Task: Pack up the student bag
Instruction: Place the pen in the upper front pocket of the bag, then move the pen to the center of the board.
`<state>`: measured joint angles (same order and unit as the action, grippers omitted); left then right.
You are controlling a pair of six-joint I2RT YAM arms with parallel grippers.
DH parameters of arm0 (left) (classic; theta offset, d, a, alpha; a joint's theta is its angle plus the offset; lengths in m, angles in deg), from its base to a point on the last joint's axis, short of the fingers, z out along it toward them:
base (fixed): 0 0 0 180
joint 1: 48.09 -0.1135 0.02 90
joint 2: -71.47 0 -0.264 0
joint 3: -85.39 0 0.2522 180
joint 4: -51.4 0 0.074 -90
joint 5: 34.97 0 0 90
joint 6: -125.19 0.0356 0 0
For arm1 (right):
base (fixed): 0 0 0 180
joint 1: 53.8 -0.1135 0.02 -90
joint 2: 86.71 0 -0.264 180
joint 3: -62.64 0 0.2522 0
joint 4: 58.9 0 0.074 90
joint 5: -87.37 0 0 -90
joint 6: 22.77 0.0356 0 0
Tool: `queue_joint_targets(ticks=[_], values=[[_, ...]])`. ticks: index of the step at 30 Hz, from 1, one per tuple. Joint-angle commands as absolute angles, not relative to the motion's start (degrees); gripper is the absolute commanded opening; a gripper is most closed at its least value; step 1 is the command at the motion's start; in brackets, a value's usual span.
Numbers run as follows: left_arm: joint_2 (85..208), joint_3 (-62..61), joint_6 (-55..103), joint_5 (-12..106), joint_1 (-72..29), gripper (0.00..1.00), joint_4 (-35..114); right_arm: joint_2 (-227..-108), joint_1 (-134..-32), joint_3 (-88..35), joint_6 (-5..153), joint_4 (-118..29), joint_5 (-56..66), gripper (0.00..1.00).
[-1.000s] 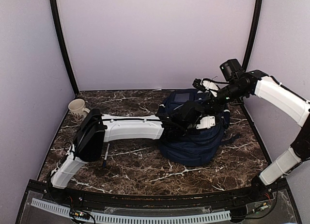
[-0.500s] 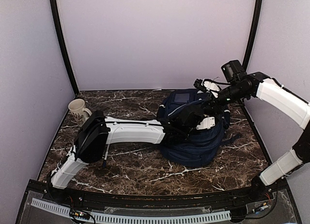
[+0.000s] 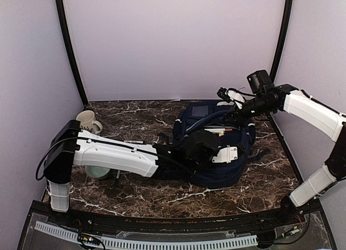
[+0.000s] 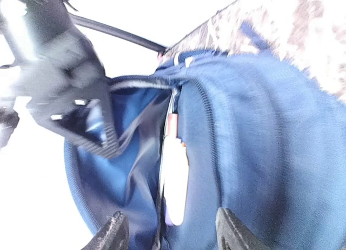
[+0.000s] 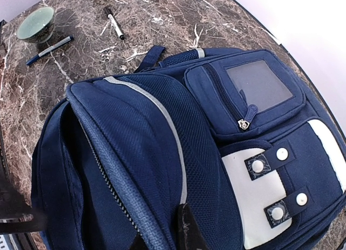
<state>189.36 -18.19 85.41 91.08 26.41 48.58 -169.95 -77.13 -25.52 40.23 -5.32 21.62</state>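
Left arm (image 3: 113,155): lies low and nearly level across the dark brown, white-veined marble bench (image 3: 151,198), from its base at the near left corner to the bag. The left tool (image 4: 173,236) is at the bag's open mouth, looking into the blue lining. Its fingers are spread wide with nothing between them.

Right arm (image 3: 311,106): elbow high at the right, forearm reaching left over the far side of the bag. The right tool (image 5: 162,236) is pinched narrow on the zippered rim of the main compartment and holds it up.

Large navy-blue fabric student bag (image 3: 216,174): on the bench right of centre, toward the back, lying with its front panel up. The clear-window zip pocket (image 5: 259,87) is on the side toward the back wall, and the main mouth gapes upward. The outline from above is rounded, so the long axis cannot be told.

Markings: a white patch (image 5: 243,169) crossed by navy tabs with round white snap studs (image 5: 258,165).
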Motion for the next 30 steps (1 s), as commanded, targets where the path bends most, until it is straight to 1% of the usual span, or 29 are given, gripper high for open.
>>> queue_joint_targets(ticks=[1,4,8,12,14,16,18,22,26,30], values=[[179.71,-11.67,74.18,90.53,28.35,0.57,42.66,-169.93,-76.59,-23.76,41.85,-14.86,24.56,0.00],[173.52,-7.86,60.66,86.48,28.63,0.57,35.67,-170.85,-76.63,-22.55,41.73,-15.70,25.63,0.00],[168.19,-2.86,40.36,87.05,28.27,0.56,23.68,-171.52,-76.56,-21.42,41.10,-16.04,26.24,0.00],[168.33,-0.24,17.57,94.02,26.12,0.57,6.24,-171.26,-76.62,-20.12,40.52,-16.67,27.08,0.00],[170.03,-0.56,5.16,93.41,22.69,0.56,-5.20,-171.34,-76.60,-19.87,40.32,-16.55,27.60,0.00],[170.60,0.98,-3.18,90.07,19.17,0.56,-10.93,-171.43,-76.67,-19.86,40.31,-16.33,28.16,0.00],[169.39,3.91,-7.34,86.91,16.77,0.56,-11.30,-171.28,-76.62,-19.69,40.41,-16.36,29.14,0.00],[166.76,8.14,-10.54,81.85,12.50,0.57,-9.91,-170.76,-76.61,-18.97,40.29,-16.56,29.55,0.00],[166.19,9.80,-10.12,77.47,7.78,0.61,-8.92,-170.27,-76.60,-18.54,40.07,-16.47,29.87,0.00],[167.50,8.85,-8.49,77.35,4.88,0.64,-9.26,-169.61,-76.66,-18.23,39.93,-16.49,29.90,0.00]])
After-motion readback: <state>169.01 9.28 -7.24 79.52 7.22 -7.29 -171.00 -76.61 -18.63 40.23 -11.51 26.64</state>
